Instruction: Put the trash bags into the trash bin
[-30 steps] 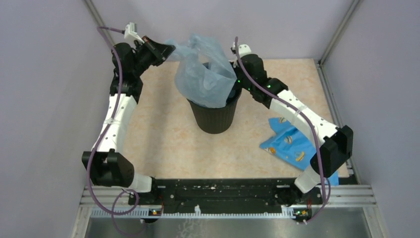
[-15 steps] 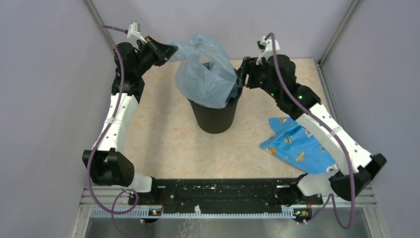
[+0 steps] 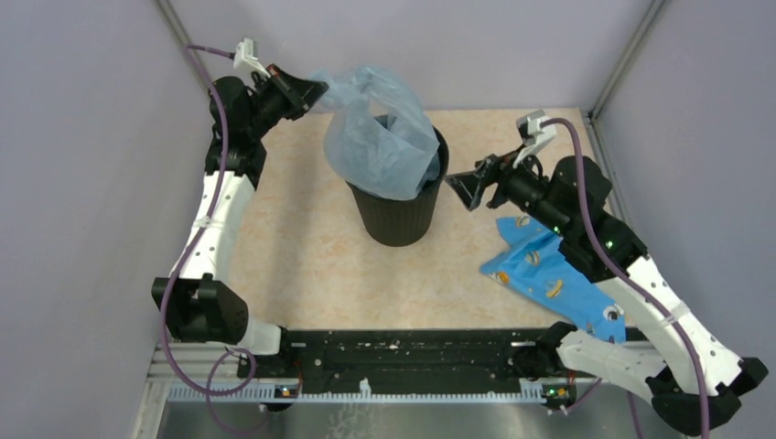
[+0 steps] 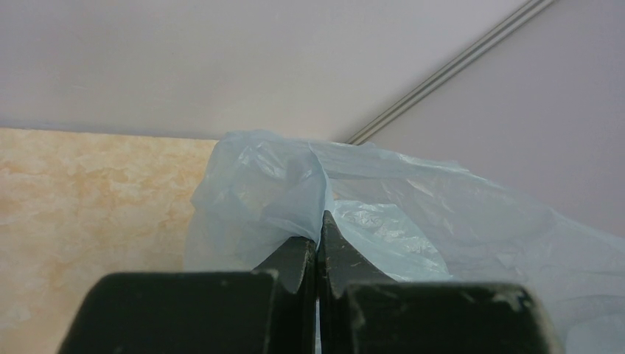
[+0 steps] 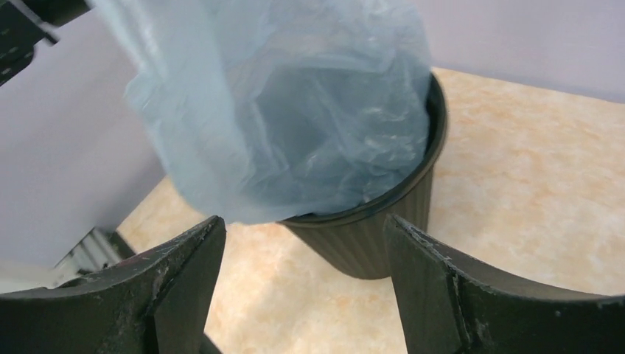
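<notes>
The right gripper (image 3: 464, 189) has backed away from the trash bin (image 3: 398, 215) toward the table's (image 3: 302, 261) right edge; its jaws now stand apart, empty; the left gripper (image 3: 311, 91) stays clamped on the trash bag (image 3: 380, 146), its upper edge; the bag hangs partly inside the bin, draped over the left rim; seating appears incomplete.

Bag (image 3: 375, 146) crinkly translucent film; bin (image 3: 398, 218) matt plastic

1 trash bag (image 3: 375, 146), 1 trash bin (image 3: 398, 219), 1 blue sheet (image 3: 540, 270).
</notes>
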